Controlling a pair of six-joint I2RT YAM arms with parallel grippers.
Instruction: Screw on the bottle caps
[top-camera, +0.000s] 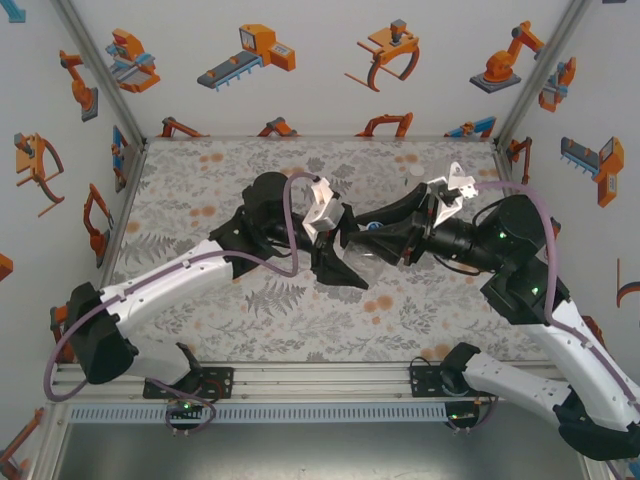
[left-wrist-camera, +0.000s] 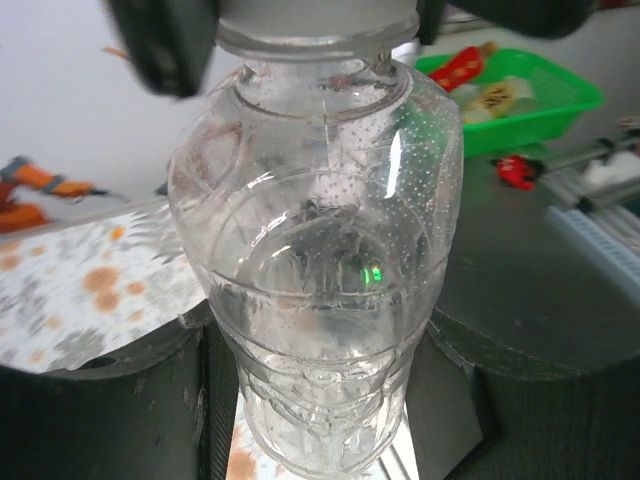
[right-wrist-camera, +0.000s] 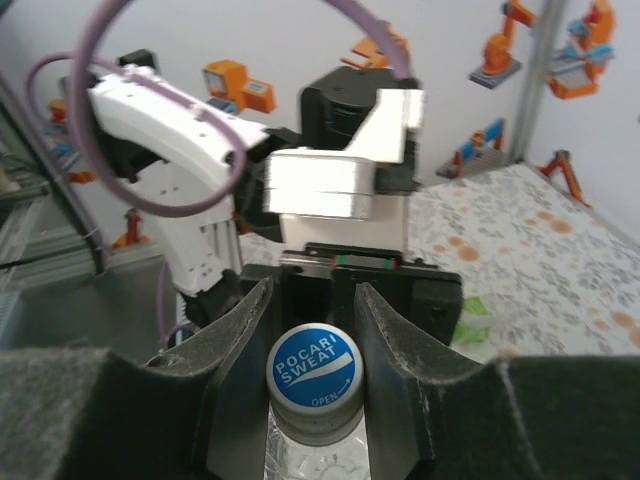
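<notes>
We look down on a floral-patterned table (top-camera: 200, 200) where two robot arms meet nose to nose near the middle.

On the left, the left gripper (left-wrist-camera: 320, 335) is clenched around the lower body of a clear plastic bottle (left-wrist-camera: 320, 180). Its two dark padded fingers (left-wrist-camera: 130, 400) press in on either side. The bottle appears to be lifted off the table and held roughly upright between the two arms, with its neck pointing up.

Moving up, a blue Pocari Sweat cap (right-wrist-camera: 315, 375) sits on the bottle's neck. The right gripper (right-wrist-camera: 314, 310) is squeezed onto the cap's sides, with one finger on each flank. We cannot tell whether the threads have caught or whether the cap sits perfectly square.

We judge the main risks as follows:

- **Cross-threading:** if the cap is slightly tilted, turning it could jam the threads and leave a crooked, half-closed seal.
- **Bottle turning with the cap:** the walls look thin and slick, so the twist may spin the bottle inside the left fingers instead of tightening the cap.
- **Squeezing too hard:** a firmer hold to stop that spin could dent the bottle and push the neck out of line.
- **Losing the cap:** it is small and shallow, so the right fingers could slide off it mid-turn, or lift it away when they let go.
- **Dropping the bottle:** with nothing under it, any slip on the left would let it fall to the table.
</notes>
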